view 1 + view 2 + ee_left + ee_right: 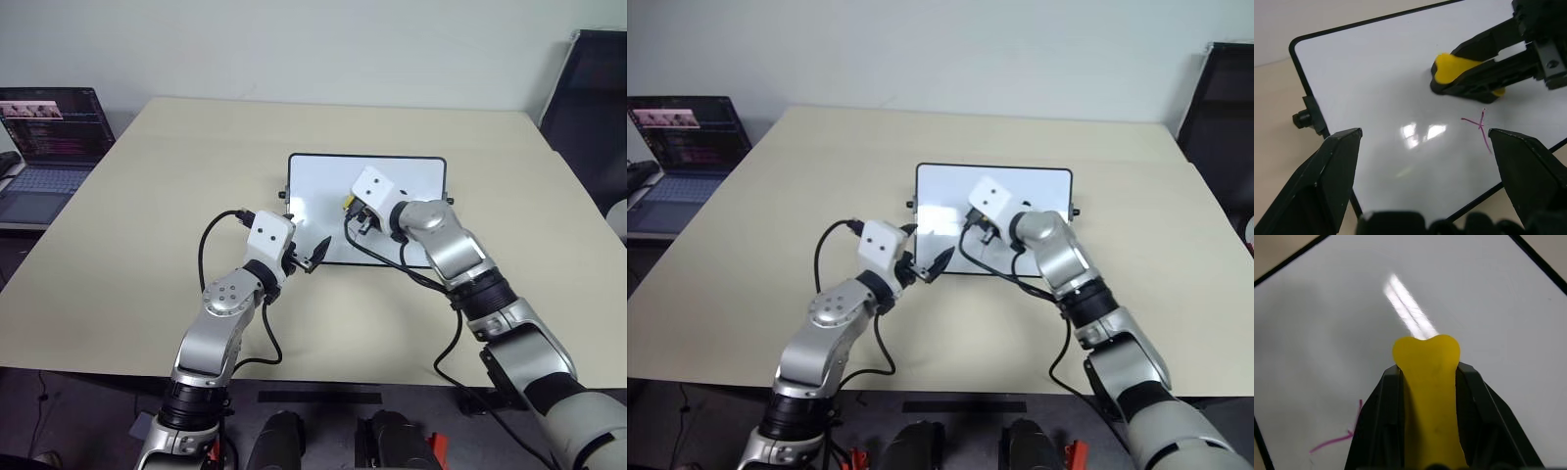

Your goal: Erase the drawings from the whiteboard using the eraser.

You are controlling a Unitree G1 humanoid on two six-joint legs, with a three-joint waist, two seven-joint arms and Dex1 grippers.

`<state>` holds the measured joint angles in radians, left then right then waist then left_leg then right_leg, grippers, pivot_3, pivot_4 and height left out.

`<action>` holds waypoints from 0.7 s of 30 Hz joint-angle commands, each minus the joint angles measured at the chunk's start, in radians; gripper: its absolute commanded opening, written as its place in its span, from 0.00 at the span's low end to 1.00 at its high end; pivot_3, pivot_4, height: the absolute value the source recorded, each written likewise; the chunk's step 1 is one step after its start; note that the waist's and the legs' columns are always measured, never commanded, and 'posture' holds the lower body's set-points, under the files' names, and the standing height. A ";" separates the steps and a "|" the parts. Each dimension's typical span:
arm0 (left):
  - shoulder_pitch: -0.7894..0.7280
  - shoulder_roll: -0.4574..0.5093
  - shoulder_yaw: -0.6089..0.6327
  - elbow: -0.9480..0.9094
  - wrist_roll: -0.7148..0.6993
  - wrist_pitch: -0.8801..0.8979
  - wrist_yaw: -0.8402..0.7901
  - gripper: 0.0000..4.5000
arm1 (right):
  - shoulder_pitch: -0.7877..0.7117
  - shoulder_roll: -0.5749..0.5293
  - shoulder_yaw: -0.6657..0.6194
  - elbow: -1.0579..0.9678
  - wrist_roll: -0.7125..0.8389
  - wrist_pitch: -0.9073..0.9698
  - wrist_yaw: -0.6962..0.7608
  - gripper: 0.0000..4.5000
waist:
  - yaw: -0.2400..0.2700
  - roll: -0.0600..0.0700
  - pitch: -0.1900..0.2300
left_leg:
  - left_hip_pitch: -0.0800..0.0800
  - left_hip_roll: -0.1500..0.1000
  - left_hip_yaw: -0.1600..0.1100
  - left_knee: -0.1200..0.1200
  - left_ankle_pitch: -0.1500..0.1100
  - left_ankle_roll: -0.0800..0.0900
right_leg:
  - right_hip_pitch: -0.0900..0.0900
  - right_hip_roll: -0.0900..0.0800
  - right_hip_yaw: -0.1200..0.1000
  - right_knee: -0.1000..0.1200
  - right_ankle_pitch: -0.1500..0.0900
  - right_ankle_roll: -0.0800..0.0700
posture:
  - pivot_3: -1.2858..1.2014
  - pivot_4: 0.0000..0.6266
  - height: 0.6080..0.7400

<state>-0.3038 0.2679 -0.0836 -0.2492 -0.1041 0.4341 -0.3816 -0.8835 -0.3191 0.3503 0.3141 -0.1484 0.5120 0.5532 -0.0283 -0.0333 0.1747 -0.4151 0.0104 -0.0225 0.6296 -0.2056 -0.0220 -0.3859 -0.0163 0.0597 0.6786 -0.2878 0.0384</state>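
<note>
Right hand (1484, 73) holding the yellow eraser (1459, 73) down on the whiteboard (1376, 83), near one red drawing (1480, 126). Left hand (1425, 171) wide open, holding nothing.

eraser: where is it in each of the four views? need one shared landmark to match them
Left eye: eraser, a yellow speck over the whiteboard, at the right gripper.
Right eye: too small to make out at that gripper's tip.
Left wrist: yellow-and-black block clamped between black fingers, beside a red mark.
Right wrist: yellow block centre, between its own fingers.
Landmark: the whiteboard's black frame.
</note>
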 commanded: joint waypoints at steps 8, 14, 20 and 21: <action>-0.032 0.001 0.002 -0.024 -0.009 -0.011 -0.008 1.00 | 0.134 -0.123 -0.043 -0.108 -0.021 0.087 0.017 0.24 | 0.001 0.000 0.000 | 0.000 0.000 0.000 0.000 0.000 0.000 | 0.001 -0.001 -0.001 -0.001 -0.001 0.001 | 0.52 0.24 1.00; -0.034 -0.002 -0.003 -0.022 -0.009 -0.011 -0.010 1.00 | 0.109 -0.078 -0.030 -0.089 -0.021 0.091 -0.001 0.24 | -0.001 0.000 0.000 | 0.000 0.000 0.000 0.000 0.000 0.000 | 0.001 -0.001 0.000 -0.001 -0.001 0.002 | 0.52 0.24 1.00; -0.024 0.001 0.002 -0.033 -0.011 -0.006 -0.007 1.00 | 0.047 -0.014 -0.008 -0.011 -0.027 0.054 -0.006 0.24 | -0.020 0.000 0.000 | 0.003 0.002 0.002 0.000 0.001 0.001 | 0.001 0.000 0.002 0.000 -0.001 0.002 | 0.52 0.24 1.00; -0.021 -0.001 0.001 -0.036 -0.011 -0.005 -0.004 1.00 | 0.039 -0.007 -0.006 0.001 -0.028 0.047 -0.006 0.24 | -0.024 0.000 0.000 | 0.004 0.002 0.002 0.000 0.001 0.001 | 0.002 0.000 0.002 0.000 -0.001 0.003 | 0.52 0.24 1.00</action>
<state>-0.3209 0.2694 -0.0849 -0.2446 -0.1070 0.4346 -0.3850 -0.8394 -0.3315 0.3368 0.2599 -0.1522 0.5547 0.5611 -0.0526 -0.0335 0.1746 -0.4104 0.0123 -0.0203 0.6298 -0.2048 -0.0213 -0.3839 -0.0164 0.0623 0.6790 -0.2891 0.0416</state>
